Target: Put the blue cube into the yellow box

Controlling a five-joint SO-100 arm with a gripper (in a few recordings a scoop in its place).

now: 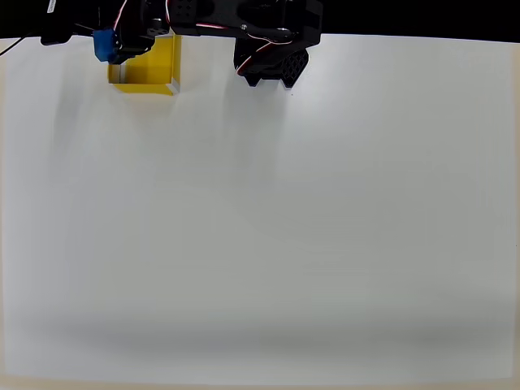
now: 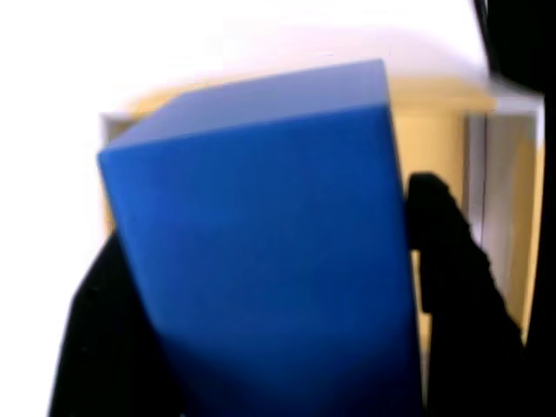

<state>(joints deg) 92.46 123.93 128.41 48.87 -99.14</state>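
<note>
The yellow box (image 1: 154,69) sits at the far left of the white table, up against the dark back edge. My gripper (image 1: 114,45) hovers over the box's left rim, shut on the blue cube (image 1: 103,45). In the wrist view the blue cube (image 2: 261,243) looms large between my black fingers (image 2: 452,261), slightly tilted. Behind it show the yellow box's floor and pale walls (image 2: 499,208).
The arm's black base (image 1: 272,61) stands at the back edge, right of the box. A wide stretch of white table (image 1: 260,244) lies in front and to the right.
</note>
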